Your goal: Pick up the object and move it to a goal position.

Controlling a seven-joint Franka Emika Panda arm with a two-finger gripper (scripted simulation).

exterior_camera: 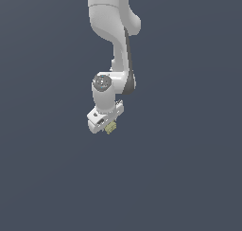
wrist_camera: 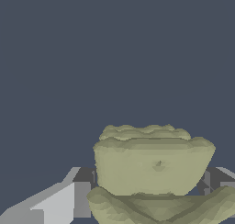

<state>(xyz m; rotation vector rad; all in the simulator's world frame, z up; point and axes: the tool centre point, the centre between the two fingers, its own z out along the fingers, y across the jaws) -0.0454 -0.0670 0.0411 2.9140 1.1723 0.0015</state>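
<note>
We are carrying the object (wrist_camera: 153, 165), our claw (exterior_camera: 109, 127) pinching it; next we judge steering toward the goal.

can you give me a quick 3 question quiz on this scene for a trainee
1. True or false: the olive-yellow object sits right at the claw at the end of the white arm.
2. In the wrist view, where is the object relative to the claw's fingers?
A. far off in the background
B. between them, filling the near view
C. out of sight
3. Fill in: the background behind the arm is a plain dark ____-grey.

Key: 1 true; 2 B; 3 blue
</note>
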